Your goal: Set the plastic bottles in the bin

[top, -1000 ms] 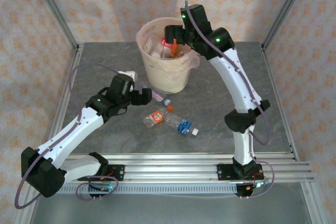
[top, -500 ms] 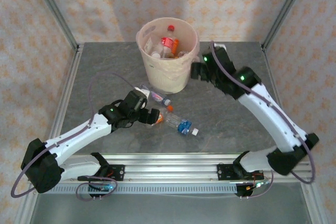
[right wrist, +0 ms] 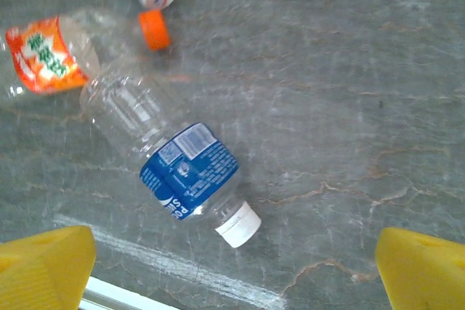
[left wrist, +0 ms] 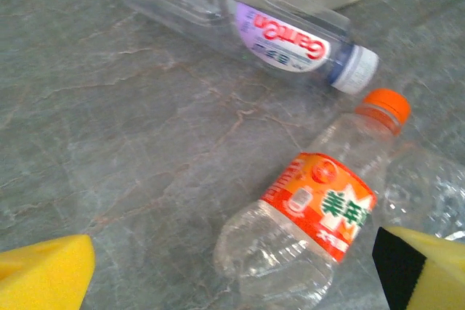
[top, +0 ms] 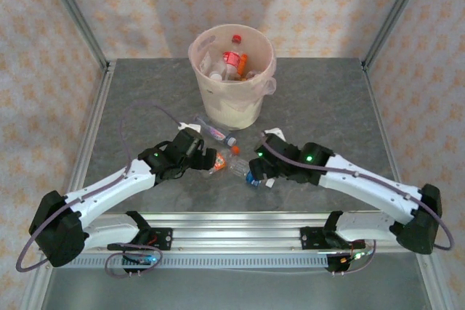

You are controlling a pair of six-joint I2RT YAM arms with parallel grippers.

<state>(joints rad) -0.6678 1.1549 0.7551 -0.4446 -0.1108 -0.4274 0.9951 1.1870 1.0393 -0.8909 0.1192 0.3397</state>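
Jaws spread wide, empty, on both: L gripper (top: 207,159) brackets orange-label bottle (left wrist: 320,215) lower right, R gripper (top: 256,168) over blue-label bottle (right wrist: 190,170) centre frame, prob. lining up grabs for bin (top: 218,103).

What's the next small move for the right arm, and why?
Probably lower the right tool around the blue-label bottle. Its jaws stand wide open, and the bottle lies flat on the table just ahead of them, untouched, beside the orange-label bottle.
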